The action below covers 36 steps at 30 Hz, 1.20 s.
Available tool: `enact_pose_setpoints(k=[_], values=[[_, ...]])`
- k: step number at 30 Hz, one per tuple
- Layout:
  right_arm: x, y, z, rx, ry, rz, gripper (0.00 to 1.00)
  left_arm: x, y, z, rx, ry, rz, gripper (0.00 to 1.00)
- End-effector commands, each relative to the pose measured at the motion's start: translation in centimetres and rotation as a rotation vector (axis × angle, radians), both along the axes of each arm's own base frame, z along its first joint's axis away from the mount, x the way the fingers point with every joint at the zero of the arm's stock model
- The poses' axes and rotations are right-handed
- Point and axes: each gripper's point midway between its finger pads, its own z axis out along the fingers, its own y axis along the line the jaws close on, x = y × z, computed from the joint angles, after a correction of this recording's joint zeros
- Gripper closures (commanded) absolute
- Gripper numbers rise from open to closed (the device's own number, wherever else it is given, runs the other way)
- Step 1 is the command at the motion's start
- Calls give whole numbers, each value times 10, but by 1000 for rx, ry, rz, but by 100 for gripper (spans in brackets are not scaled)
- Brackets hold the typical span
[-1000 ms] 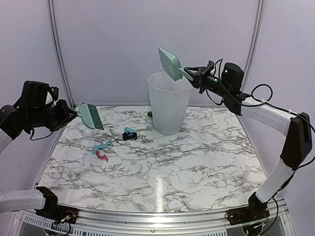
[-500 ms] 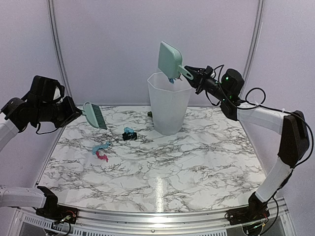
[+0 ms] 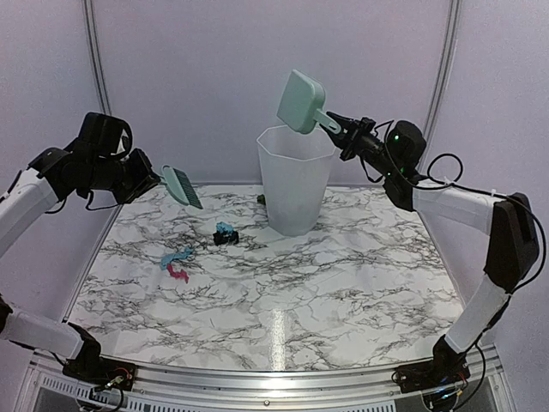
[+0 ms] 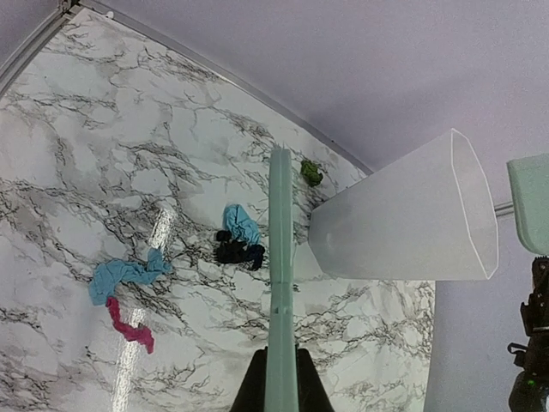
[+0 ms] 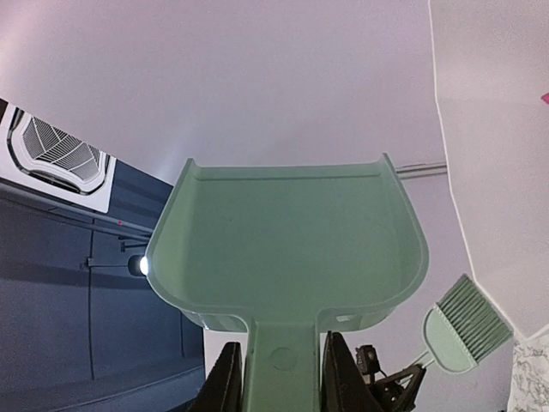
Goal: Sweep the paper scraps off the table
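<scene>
My left gripper (image 3: 154, 178) is shut on the handle of the mint-green brush (image 3: 183, 187), held in the air over the back left of the table (image 3: 343, 292). In the left wrist view the brush (image 4: 280, 249) shows edge-on between my fingers (image 4: 280, 390). My right gripper (image 3: 338, 126) is shut on the handle of the mint-green dustpan (image 3: 300, 101), tipped up above the bin; the pan (image 5: 287, 249) is empty. Paper scraps lie on the table: a blue and pink pair (image 3: 176, 262), and a blue and black clump (image 3: 225, 233), also seen below the brush (image 4: 238, 242).
A tall translucent white bin (image 3: 294, 180) stands at the back middle of the table. A small green bit (image 3: 260, 199) lies beside its base on the left. Lilac walls close off the back and sides.
My left arm has swung right with the brush. My right gripper has tipped the dustpan further up over the bin; a blue scrap at its lip half a second ago is gone.
</scene>
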Motion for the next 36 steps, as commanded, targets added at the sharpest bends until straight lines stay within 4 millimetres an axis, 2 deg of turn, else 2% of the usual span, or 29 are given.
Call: enact_pose_setpoints(k=[1, 6, 11, 17, 21, 22, 27, 33, 34, 36], values=[[-12, 5, 27, 72, -76, 97, 100, 27, -9, 15, -82, -41, 54, 100], [-27, 16, 34, 3, -162, 173, 100, 61, -30, 12, -145, -46, 44, 100], [-45, 21, 46, -62, -236, 226, 100, 106, -52, -6, -186, -12, 17, 100], [-69, 14, 61, -125, -294, 216, 100, 169, -71, -21, -310, -20, 50, 100], [-84, 7, 73, -249, -346, 170, 100, 211, -89, -35, -337, -30, 52, 100], [-88, 4, 76, -285, -358, 152, 100, 222, -96, -34, -366, -47, 42, 100], [-108, -13, 78, -454, -375, 70, 100, 263, -124, -68, -534, -30, 55, 100], [-129, -33, 66, -516, -331, 7, 100, 302, -151, -102, -673, -58, 89, 100], [-131, -36, 65, -520, -329, -1, 100, 308, -157, -119, -684, -42, 92, 100], [-135, -41, 56, -546, -294, -10, 100, 314, -169, -135, -701, -26, 89, 100]])
